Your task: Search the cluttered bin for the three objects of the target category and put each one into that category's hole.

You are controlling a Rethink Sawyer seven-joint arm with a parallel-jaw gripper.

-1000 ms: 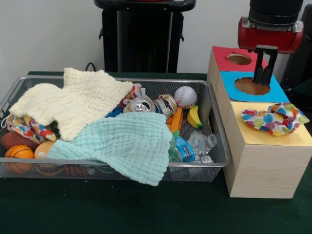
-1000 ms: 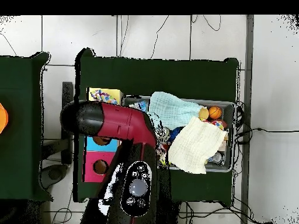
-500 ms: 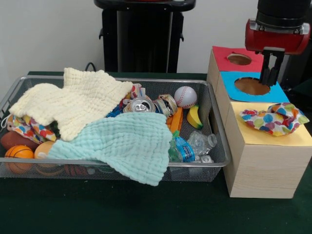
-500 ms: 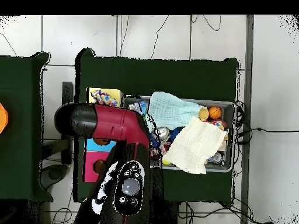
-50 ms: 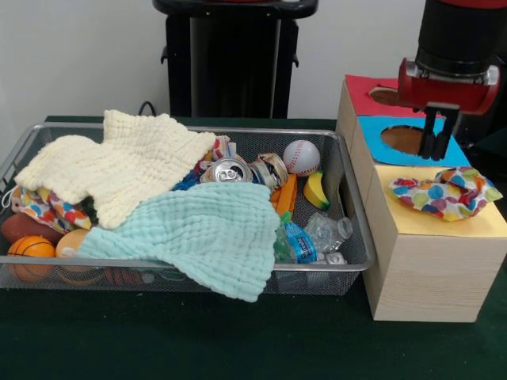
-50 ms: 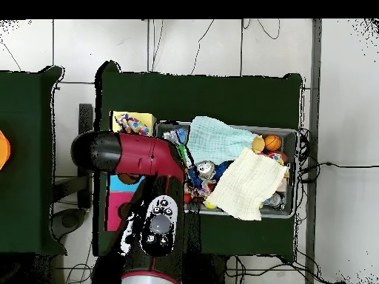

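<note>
over the wooden box (image 5: 432, 253) at the side of the wire bin (image 5: 355, 229), the gripper (image 5: 438, 134) hangs above the blue panel (image 5: 444, 150), just behind the multicoloured cloth (image 5: 444, 192) lying on the yellow panel (image 5: 483, 223). a second ago it stood higher, right over the blue hole (image 5: 402, 139); it has since come down and slid toward the box's outer edge. its fingers look close together with nothing between them, so it is empty. the patterned cloth sits on top of the yellow panel, covering where a hole would be, not dropped inside, so that placement looks unfinished. in the bin, a cream cloth (image 5: 119, 162) and a mint cloth (image 5: 202, 233) lie spread over balls, a can (image 5: 231, 170) and a bottle (image 5: 326, 233). if cloths are the target, three remain to fetch. the overhead view shows the arm (image 6: 137, 154) covering the box.
</note>
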